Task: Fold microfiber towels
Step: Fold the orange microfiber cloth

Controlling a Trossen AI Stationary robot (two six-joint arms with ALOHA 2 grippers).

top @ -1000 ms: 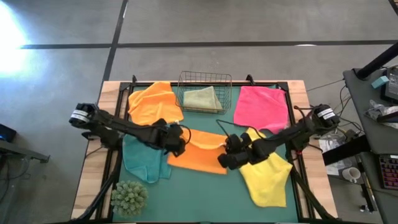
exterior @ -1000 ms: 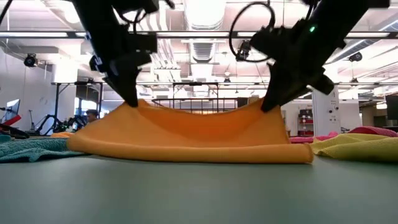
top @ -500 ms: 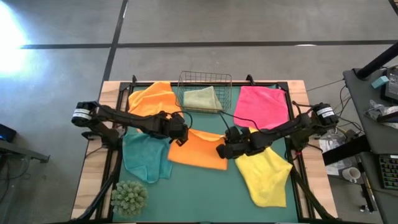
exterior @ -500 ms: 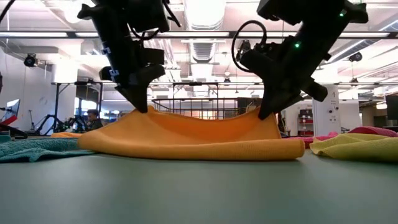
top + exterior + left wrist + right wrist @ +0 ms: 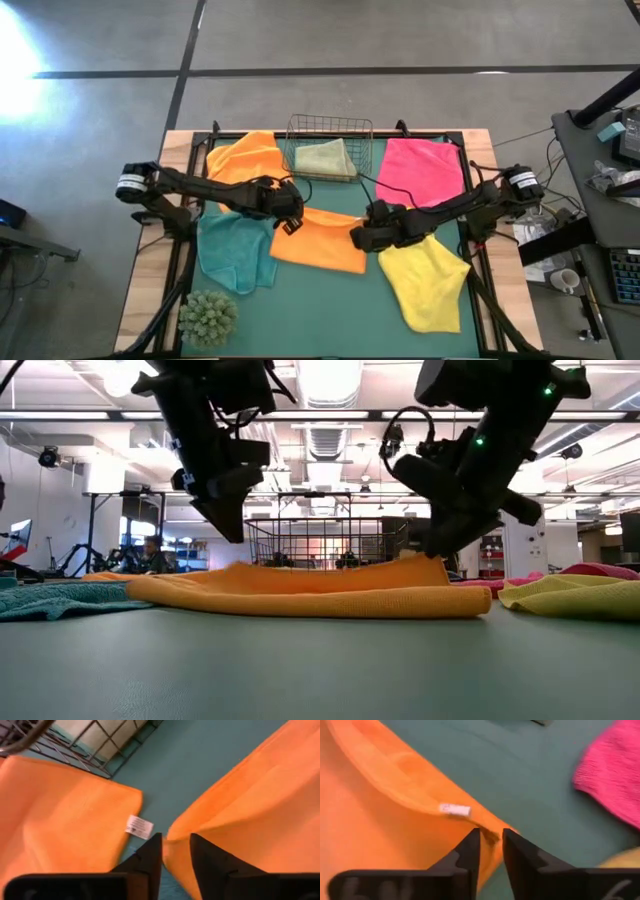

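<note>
An orange microfiber towel point(image 5: 322, 243) lies folded double at the table's middle. My left gripper point(image 5: 290, 218) hangs open just above its far left corner point(image 5: 172, 832) and is clear of it in the low view point(image 5: 228, 532). My right gripper point(image 5: 358, 238) is open at the far right corner point(image 5: 492, 831), which stands slightly raised between its fingertips point(image 5: 430, 560). A second orange towel point(image 5: 245, 160), a pink one point(image 5: 420, 170), a yellow one point(image 5: 425, 278) and a teal one point(image 5: 235, 255) lie flat around it. My right gripper's fingers come slanting down from the table's right side and stand on either side of the orange towel's far right corner point(image 5: 495, 832). I cannot tell whether they touch it. The rest of the towel lies loosely on the table.
A wire basket point(image 5: 330, 128) at the far middle holds a pale olive towel point(image 5: 325, 158). A green spiky plant ball point(image 5: 208, 318) sits at the near left corner. Bare green mat point(image 5: 330, 310) shows in front of the orange towel.
Both grippers have gone toward the table's far edge and down with the orange towel's lifted edge. The left gripper has let go; that edge has dropped low but still stands a little off the layer below. The right corner has sunk but stays slightly raised.
</note>
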